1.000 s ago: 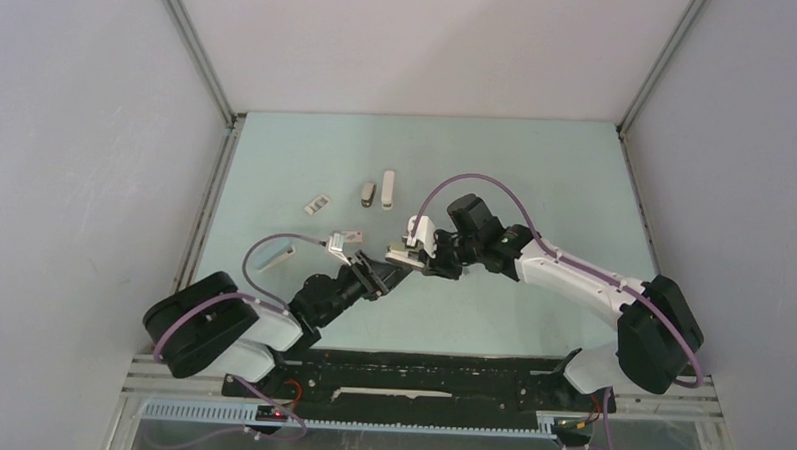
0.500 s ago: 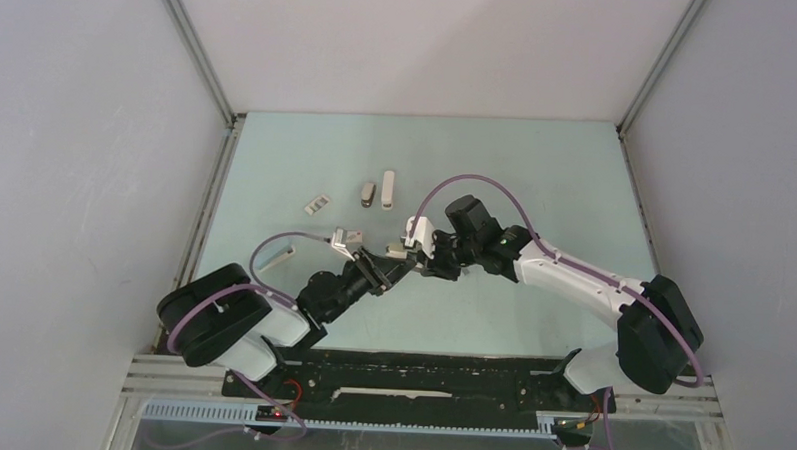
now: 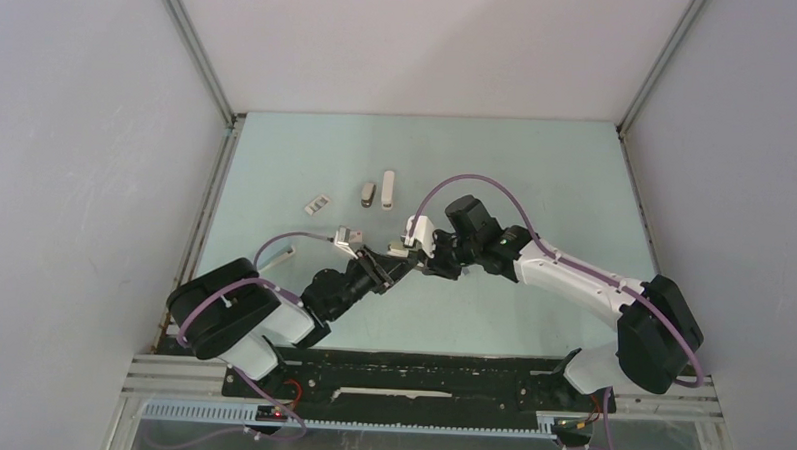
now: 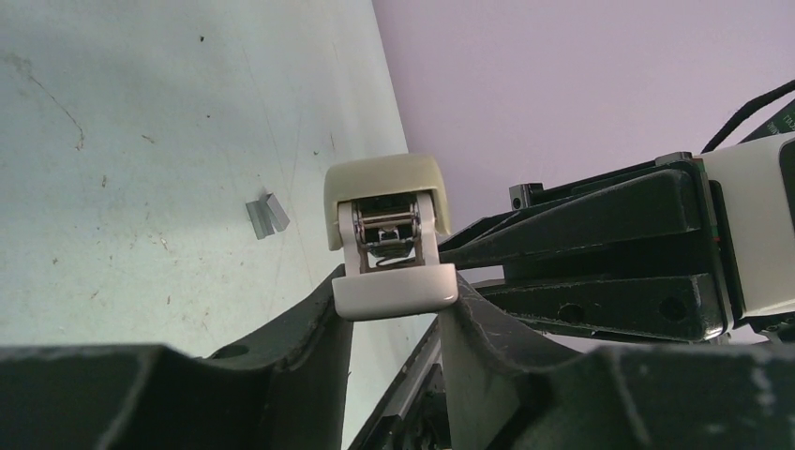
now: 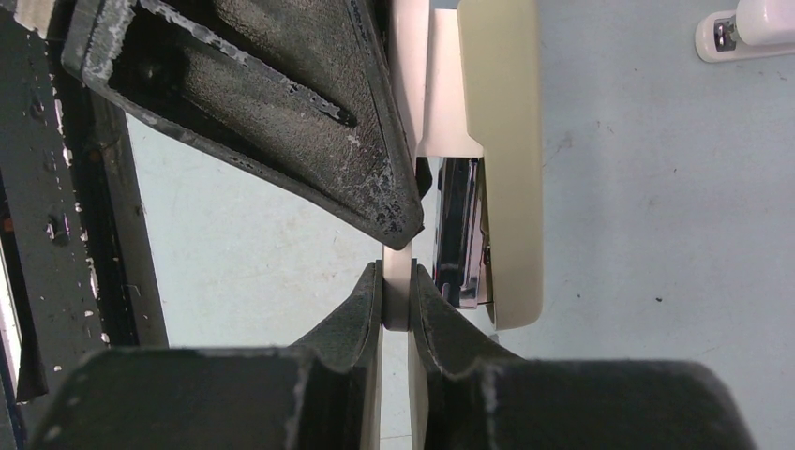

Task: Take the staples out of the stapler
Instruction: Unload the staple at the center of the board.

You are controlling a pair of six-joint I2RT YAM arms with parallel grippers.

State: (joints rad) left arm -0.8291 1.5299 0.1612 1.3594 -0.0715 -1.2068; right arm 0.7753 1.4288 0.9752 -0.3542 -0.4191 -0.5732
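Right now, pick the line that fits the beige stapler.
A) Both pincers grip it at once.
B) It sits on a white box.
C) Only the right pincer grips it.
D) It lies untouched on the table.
C: the left pincer is still closing around the base of the stapler, and the right pincer pinches its thin pale plate.

We see a cream-beige stapler (image 4: 386, 183), silvery inside, grey staples (image 4: 267, 214), and a dark-flecked pale mint-green bench (image 4: 141, 141).
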